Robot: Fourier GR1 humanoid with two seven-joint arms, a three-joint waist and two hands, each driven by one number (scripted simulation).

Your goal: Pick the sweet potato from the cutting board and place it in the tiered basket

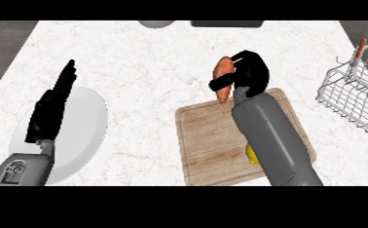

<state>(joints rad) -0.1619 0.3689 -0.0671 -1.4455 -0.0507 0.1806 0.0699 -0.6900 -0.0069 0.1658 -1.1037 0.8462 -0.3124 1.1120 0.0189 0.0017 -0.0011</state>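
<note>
Two hands showing: the right hand is curling round the sweet potato, holding it just past the cutting board's far edge, well left of the tiered basket. The left hand is resting open over a white plate on the desk.

Orange sweet potato upright in right hand

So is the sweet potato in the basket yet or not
Not yet. The sweet potato is in the right hand, near the cutting board's top edge; the wire basket sits apart, rightward.
</note>
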